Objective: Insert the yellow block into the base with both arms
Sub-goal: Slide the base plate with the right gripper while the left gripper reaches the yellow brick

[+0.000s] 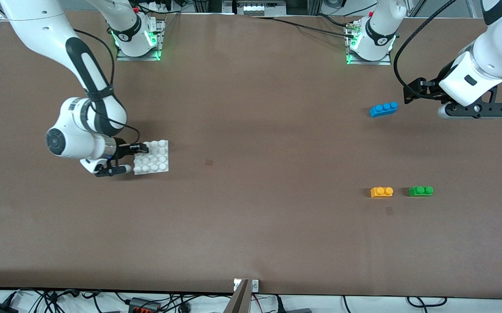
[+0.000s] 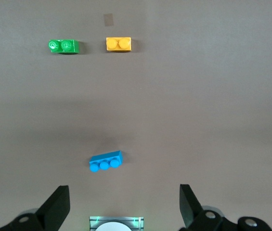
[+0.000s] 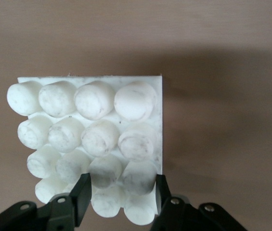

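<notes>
My right gripper [image 1: 122,158] is down at the table on the right arm's end, clamped on the edge of the base [image 1: 152,157]. In the right wrist view the 2 fingers [image 3: 84,195] pinch a stud pair on the rim nearest the wrist, and the base [image 3: 90,139] looks a bit tilted, though I can't tell if it's off the table. So the base half looks sorted, at least the grab part.

My left gripper [image 1: 473,111] hangs in the air over the left arm's end of the table, jaws spread wide and holding nothing. It's near the blue brick [image 1: 383,109], which isn't what I'm after.

The yellow block [image 1: 382,191] sits on the table untouched, nearer the front camera than the blue brick, just beside the green brick [image 1: 420,191]. From the left wrist it's well apart from my fingertips, with the blue brick [image 2: 105,161] in between.

So I reckon roughly 1 step of 3 is done. Left: get the left gripper onto the yellow block [image 2: 118,44], bring the 2 parts together, press the block onto the studs.
</notes>
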`<action>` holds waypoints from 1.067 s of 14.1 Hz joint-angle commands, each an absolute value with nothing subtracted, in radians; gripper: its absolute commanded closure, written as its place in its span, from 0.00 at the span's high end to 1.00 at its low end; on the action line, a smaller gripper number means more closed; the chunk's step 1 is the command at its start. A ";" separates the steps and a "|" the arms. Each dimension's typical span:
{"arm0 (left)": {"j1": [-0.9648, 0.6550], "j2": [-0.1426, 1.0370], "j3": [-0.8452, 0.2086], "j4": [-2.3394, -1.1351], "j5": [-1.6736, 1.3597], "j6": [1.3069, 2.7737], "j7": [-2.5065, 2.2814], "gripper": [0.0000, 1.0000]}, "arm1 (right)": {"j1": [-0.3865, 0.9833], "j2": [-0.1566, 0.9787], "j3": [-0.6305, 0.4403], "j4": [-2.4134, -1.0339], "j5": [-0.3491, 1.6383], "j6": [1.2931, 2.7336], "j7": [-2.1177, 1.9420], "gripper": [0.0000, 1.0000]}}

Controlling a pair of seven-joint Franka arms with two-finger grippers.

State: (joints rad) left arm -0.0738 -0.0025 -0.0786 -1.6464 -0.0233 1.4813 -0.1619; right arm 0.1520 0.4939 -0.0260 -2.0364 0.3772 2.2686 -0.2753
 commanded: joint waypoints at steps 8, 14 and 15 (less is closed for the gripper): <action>-0.083 0.066 -0.049 -1.583 -0.070 1.417 -0.074 1.00 | 0.408 0.695 -0.023 -1.885 0.630 2.344 -0.229 0.52; -0.080 0.150 -0.049 -1.508 -0.081 1.430 -0.074 1.00 | 0.541 0.773 -0.023 -1.755 0.632 2.399 -0.060 0.51; -0.081 0.194 -0.048 -1.499 -0.055 1.433 -0.072 1.00 | 0.558 0.788 -0.023 -1.729 0.632 2.401 -0.025 0.51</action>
